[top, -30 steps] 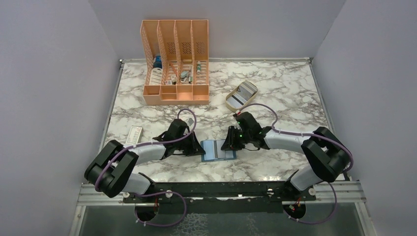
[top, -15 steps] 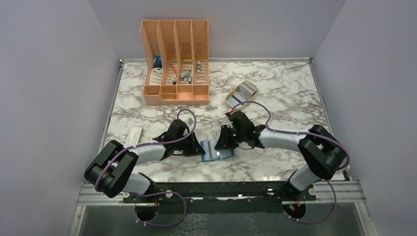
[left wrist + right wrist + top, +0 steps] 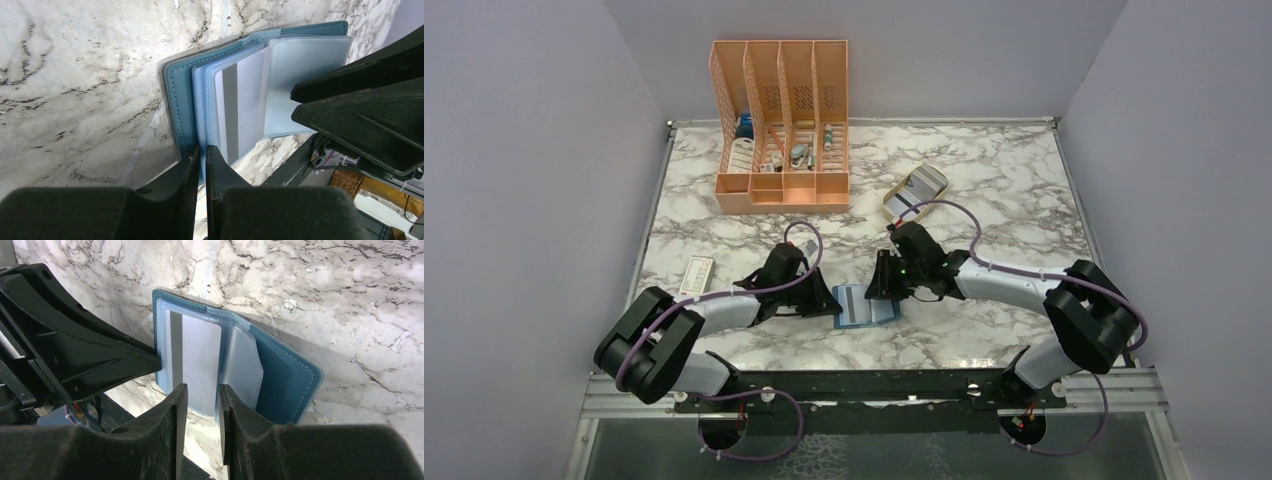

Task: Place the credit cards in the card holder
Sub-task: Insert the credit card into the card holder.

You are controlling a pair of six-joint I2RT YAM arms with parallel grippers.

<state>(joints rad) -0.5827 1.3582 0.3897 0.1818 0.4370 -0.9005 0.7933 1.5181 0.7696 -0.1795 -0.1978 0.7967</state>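
The teal card holder [image 3: 865, 306] lies open on the marble between both grippers. My left gripper [image 3: 832, 303] is shut on its left edge; in the left wrist view the blue edge [image 3: 186, 115] runs between the nearly closed jaws of that gripper [image 3: 203, 150]. A pale credit card with a dark stripe [image 3: 196, 357] lies in the inner sleeves, and it also shows in the left wrist view [image 3: 239, 107]. My right gripper [image 3: 202, 392] hangs at the card's near edge, open, with a clear gap and nothing pinched. A translucent sleeve [image 3: 240, 365] stands up beside the right finger.
An orange slotted file rack [image 3: 781, 125] stands at the back. A beige oval tray [image 3: 915, 193] behind the right arm holds a pale striped card. A small white box [image 3: 697, 274] lies at the left. The table's front rail [image 3: 874, 385] is close in front of the holder.
My right gripper rose a little over the holder, its jaws widened, and the striped card now lies flat in the sleeves. The left gripper stayed on the holder's edge.
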